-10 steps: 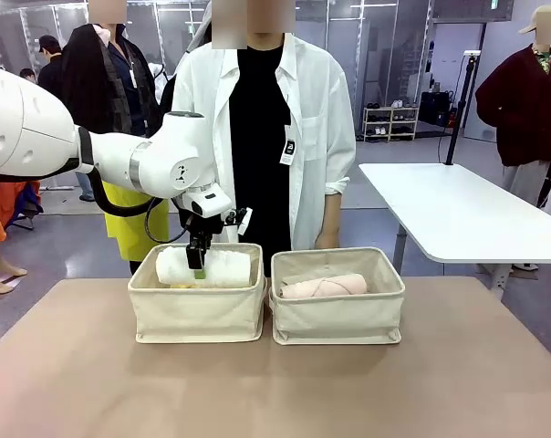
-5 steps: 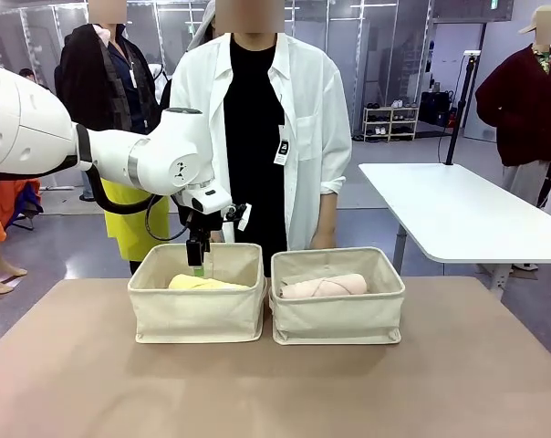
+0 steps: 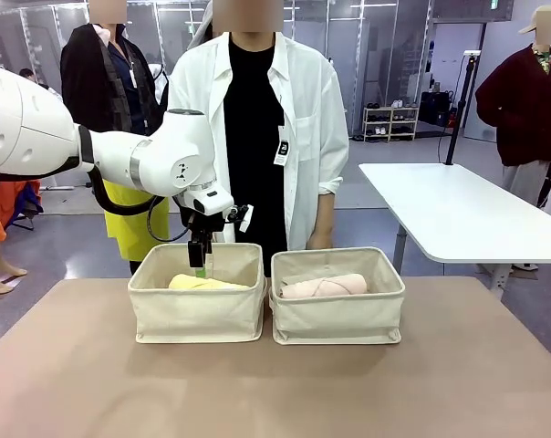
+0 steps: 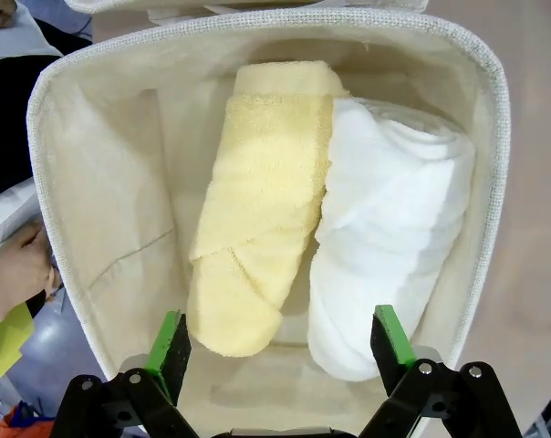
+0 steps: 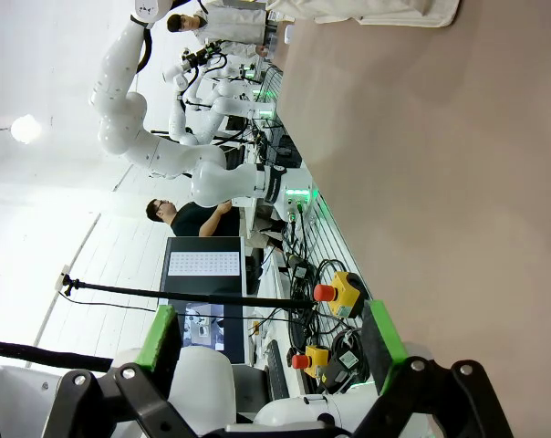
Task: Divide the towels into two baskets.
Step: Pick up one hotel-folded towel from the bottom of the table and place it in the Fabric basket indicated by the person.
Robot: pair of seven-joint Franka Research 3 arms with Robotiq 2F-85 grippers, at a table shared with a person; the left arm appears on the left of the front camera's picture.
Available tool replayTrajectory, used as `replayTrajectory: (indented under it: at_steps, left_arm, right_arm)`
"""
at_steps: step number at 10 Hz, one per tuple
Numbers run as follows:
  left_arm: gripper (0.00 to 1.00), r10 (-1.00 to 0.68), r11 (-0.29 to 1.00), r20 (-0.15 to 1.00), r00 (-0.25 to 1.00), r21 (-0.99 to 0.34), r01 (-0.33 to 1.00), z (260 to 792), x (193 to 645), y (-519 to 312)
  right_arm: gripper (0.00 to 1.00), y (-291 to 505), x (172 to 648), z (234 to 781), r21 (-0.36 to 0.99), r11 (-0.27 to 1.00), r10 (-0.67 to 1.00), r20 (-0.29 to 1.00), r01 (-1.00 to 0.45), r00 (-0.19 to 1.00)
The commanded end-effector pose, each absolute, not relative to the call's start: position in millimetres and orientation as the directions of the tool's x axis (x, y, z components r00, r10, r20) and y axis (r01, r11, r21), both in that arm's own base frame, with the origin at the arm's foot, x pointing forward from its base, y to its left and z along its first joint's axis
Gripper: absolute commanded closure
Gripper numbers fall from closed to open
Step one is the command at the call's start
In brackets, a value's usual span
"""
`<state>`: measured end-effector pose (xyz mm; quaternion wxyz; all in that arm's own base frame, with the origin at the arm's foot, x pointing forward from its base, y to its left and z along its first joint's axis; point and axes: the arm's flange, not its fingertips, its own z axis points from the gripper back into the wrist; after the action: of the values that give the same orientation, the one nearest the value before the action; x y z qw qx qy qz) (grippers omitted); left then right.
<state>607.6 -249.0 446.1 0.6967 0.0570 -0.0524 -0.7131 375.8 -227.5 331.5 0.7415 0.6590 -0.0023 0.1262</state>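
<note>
Tan bench (image 3: 275,365) runs across the lab foreground, with a person in a white shirt over black (image 3: 257,137) standing at its far edge and a white side table (image 3: 458,214) behind on the right.

Two matching cream canvas baskets sit side by side near the bench's far edge, touching or nearly so. Left cream canvas basket (image 3: 198,310) holds the rolled yellow terry towel (image 4: 257,201) and the rolled white terry towel (image 4: 389,228); the two lie parallel and pressed against each other along their length. Front view shows only the yellow roll's top above the rim. Right cream canvas basket (image 3: 337,315) holds the rolled pale pink terry towel (image 3: 323,286), lying lengthwise just below the rim.

Left arm's pincer (image 3: 200,265) hangs over the left basket's far side, pointing down, fingers spread wide, nothing between the green pads (image 4: 169,342). In the left wrist view both rolls lie below the gap, clear of the pads. A person's hand (image 4: 15,269) rests at the outside of that basket's wall.

Right arm's pincer (image 5: 271,347) is spread apart and empty, looking along bare bench top toward other workstations and a monitor (image 5: 205,265).
</note>
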Motion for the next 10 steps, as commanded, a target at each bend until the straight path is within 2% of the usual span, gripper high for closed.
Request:
replayTrajectory:
  at_steps: [1,2,4,6,8,10]
  left_arm:
    - [0.00,-0.999,-0.031,-0.014,-0.029,0.156,0.987,447,609,-245]
    - [0.00,-1.000,-0.024,-0.008,-0.023,0.154,0.988,446,608,-249]
    - [0.00,-0.972,0.177,0.168,0.163,0.071,0.982,494,578,-170]
    - [0.00,-0.874,0.292,0.359,0.328,-0.151,0.944,514,528,-86]
    - [0.00,-0.724,0.397,0.439,0.532,-0.366,0.842,498,501,-14]
    - [0.00,-0.554,0.402,0.480,0.681,-0.562,0.723,475,474,50]
  right_arm:
    - [0.00,-224,372,333,0.975,0.110,0.172,0.174,-0.195,0.970]
    - [0.00,-224,372,333,0.975,0.110,0.172,0.174,-0.195,0.970]
    - [0.00,-224,372,333,0.975,0.110,0.172,0.174,-0.195,0.970]
    - [0.00,-224,372,333,0.975,0.110,0.172,0.174,-0.195,0.970]
    - [0.00,-224,372,333,0.975,0.110,0.172,0.174,-0.195,0.970]
    - [0.00,-224,372,333,0.975,0.110,0.172,0.174,-0.195,0.970]
